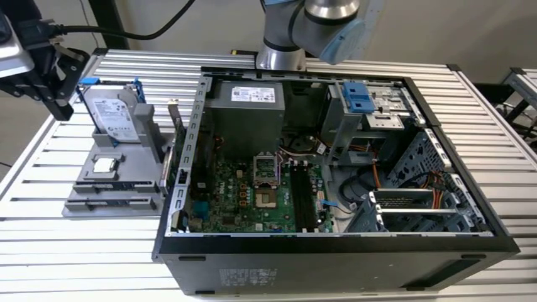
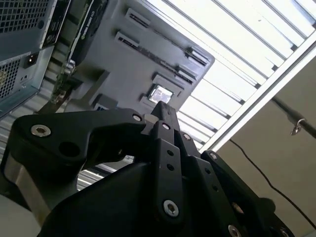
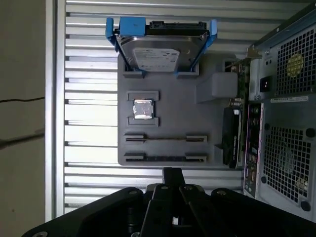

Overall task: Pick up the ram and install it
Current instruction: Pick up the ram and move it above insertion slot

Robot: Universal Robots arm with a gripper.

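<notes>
The ram (image 3: 165, 158) is a thin dark strip standing on edge between two clips in the outermost row of the grey holder (image 3: 207, 118). The row beside it holds a thinner dark line (image 3: 165, 139). In the exterior view these rows lie at the holder's front (image 1: 110, 202). My black gripper (image 1: 60, 111) hangs in the air at the exterior view's left, beside the holder and touching nothing. Its fingers (image 3: 171, 174) are pressed together and shut, with nothing between them, also seen in the second wrist view (image 2: 162, 111).
The holder also carries a silver hard drive in a blue frame (image 3: 158, 52) and a small square processor chip (image 3: 143, 108). An open computer case (image 1: 336, 157) with its motherboard (image 1: 251, 195) stands right of the holder on a slatted metal table (image 1: 75, 251).
</notes>
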